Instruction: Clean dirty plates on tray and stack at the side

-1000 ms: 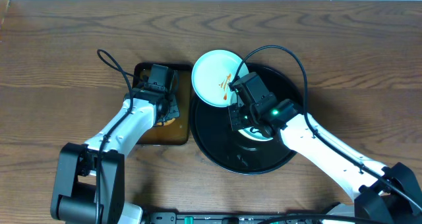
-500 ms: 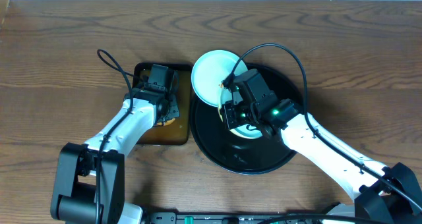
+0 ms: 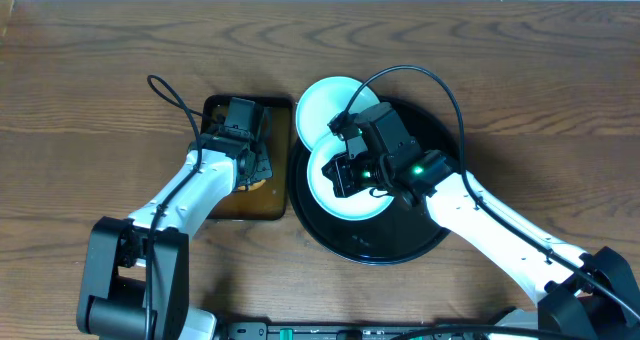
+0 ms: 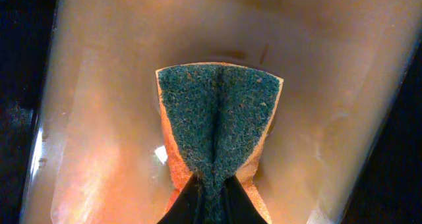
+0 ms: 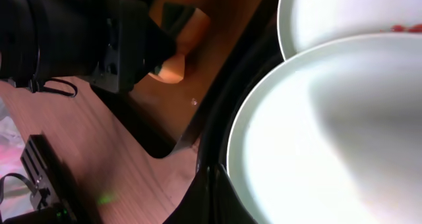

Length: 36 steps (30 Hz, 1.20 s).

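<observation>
The black tray [image 3: 400,245] lies right of centre. A pale plate [image 3: 318,110] with sauce rests on its upper-left rim and also shows in the right wrist view [image 5: 343,13]. My right gripper [image 3: 345,175] is shut on the rim of a pale blue plate [image 3: 335,198] and holds it over the tray's left part. In the right wrist view this plate [image 5: 330,138] fills the right side of the frame, beside the fingers [image 5: 221,197]. My left gripper [image 4: 211,207] is shut on a green-and-orange sponge [image 4: 217,118]. A third plate is not in view.
The left gripper [image 3: 252,170] hovers over a smaller rectangular brown tray [image 3: 240,208] just left of the black tray. Its cable [image 3: 170,95] loops up and to the left. Dark wood tabletop [image 3: 90,130] surrounds both trays.
My right gripper has moved left with the pale blue plate, which now shows over the tray's left side, and the gripper hides the upper plate's sauce marks. The left arm has not moved.
</observation>
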Each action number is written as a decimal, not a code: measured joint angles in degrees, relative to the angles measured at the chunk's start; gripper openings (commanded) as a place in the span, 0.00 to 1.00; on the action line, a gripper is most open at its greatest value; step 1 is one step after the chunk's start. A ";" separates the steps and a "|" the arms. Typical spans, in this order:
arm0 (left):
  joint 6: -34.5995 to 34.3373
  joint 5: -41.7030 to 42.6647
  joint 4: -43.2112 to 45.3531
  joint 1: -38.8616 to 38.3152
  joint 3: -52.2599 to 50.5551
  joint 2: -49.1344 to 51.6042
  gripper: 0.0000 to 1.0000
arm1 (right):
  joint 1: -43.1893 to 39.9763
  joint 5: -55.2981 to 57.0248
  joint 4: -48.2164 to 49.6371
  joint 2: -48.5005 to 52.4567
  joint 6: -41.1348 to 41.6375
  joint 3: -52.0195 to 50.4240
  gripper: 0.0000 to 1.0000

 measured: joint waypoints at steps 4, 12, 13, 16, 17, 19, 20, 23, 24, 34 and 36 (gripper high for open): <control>0.00 0.00 0.00 0.00 0.00 0.00 0.08 | 0.00 2.69 -1.95 -0.02 0.02 0.00 0.03; 0.00 0.00 0.00 0.00 0.00 0.00 0.08 | -4.33 11.56 -4.22 -0.07 0.13 0.00 0.37; 0.00 0.00 0.00 0.00 0.00 0.00 0.08 | -6.10 12.20 -4.35 -0.07 0.02 0.00 0.38; 0.00 0.00 0.00 0.00 0.00 0.00 0.08 | -10.03 13.31 -5.62 -0.07 0.00 0.00 0.38; 0.00 0.00 0.00 0.00 0.00 0.00 0.07 | -11.56 13.57 -6.49 -0.07 -0.02 0.02 0.38; 0.00 0.00 -0.02 0.00 0.00 0.00 0.08 | -14.27 13.97 -8.66 -0.07 -0.09 0.02 0.38; 0.00 0.00 0.00 0.00 0.00 0.00 0.08 | -15.45 13.97 -9.84 -0.07 -0.24 0.02 0.40; 0.00 0.00 0.00 0.00 0.00 0.00 0.08 | -16.61 13.60 -12.15 -0.07 -1.01 0.02 0.52; 0.00 0.00 0.00 0.00 0.00 0.00 0.08 | -16.59 13.35 -12.87 -0.04 -1.42 0.02 0.52; 0.00 0.00 0.00 0.00 0.00 0.00 0.08 | -16.55 11.96 -13.64 6.19 -2.23 0.02 0.49; 0.00 0.00 0.00 0.00 0.00 0.00 0.08 | -16.55 11.32 -12.94 7.56 -2.25 0.02 0.45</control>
